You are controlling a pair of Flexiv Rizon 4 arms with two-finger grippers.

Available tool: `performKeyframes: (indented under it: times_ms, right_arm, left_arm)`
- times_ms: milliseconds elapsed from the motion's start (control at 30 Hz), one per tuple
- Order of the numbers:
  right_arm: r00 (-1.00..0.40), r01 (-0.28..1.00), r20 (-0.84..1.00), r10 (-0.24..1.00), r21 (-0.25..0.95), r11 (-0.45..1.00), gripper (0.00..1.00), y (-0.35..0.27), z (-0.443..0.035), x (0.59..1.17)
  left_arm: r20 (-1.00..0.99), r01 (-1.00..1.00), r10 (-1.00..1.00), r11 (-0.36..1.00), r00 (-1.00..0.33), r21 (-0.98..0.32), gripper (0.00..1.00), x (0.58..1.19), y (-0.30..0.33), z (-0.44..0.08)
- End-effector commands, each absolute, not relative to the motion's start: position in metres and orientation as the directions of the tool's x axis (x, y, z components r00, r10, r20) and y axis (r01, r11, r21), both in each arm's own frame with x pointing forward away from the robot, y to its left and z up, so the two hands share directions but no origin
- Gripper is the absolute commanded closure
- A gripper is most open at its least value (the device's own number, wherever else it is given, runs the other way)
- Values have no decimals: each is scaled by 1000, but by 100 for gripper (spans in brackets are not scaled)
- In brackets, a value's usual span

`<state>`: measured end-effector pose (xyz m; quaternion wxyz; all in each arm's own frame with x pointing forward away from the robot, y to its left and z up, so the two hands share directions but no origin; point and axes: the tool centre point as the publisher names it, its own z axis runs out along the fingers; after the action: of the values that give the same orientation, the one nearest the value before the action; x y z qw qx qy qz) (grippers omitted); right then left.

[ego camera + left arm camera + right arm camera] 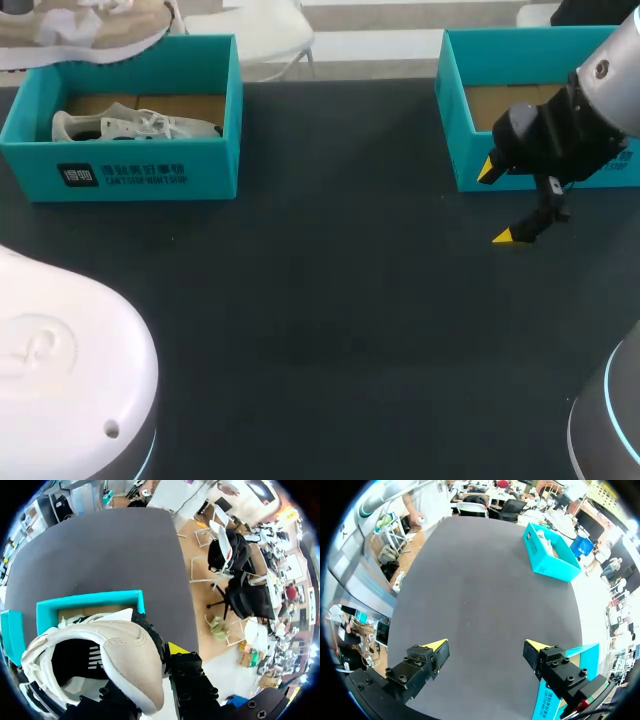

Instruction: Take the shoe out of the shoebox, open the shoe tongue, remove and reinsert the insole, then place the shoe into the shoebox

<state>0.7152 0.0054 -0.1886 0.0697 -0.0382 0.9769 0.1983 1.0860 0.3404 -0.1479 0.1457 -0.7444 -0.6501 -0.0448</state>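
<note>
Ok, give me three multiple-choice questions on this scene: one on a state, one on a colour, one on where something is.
1. The right gripper is:
A. shut on a shoe
B. open and empty
C. shut on an insole

2. The left box and the right box are:
A. red
B. teal
C. black

3. The white shoe lies:
A. in the left box
B. in the right box
C. under the right gripper

Answers:
1 B: its yellow tips stand apart, with only bare table between them.
2 B: both boxes have teal walls.
3 A: the head view shows it on its side on the floor of the left box.
</note>
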Motion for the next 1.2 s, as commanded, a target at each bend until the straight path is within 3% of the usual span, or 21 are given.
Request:
performKeyframes:
  times_ms: [33,467,1000,1200]
  right_arm:
    - [-987,-102,-151,-47,381,919,0,6,-190,716]
    - [-987,-102,-151,-47,381,919,0,6,-190,716]
    - [-987,-102,-151,-47,381,919,0,6,-190,716]
    - [-987,-102,-151,-47,381,919,0,6,-190,716]
  left_arm:
    - [273,945,906,-294,322,-140,100,1076,340,-147]
    - [277,946,906,-294,321,-136,100,1077,339,-148]
    - [293,953,927,-278,235,116,100,1143,315,-177]
    - [305,949,921,-291,243,122,100,1153,307,-200]
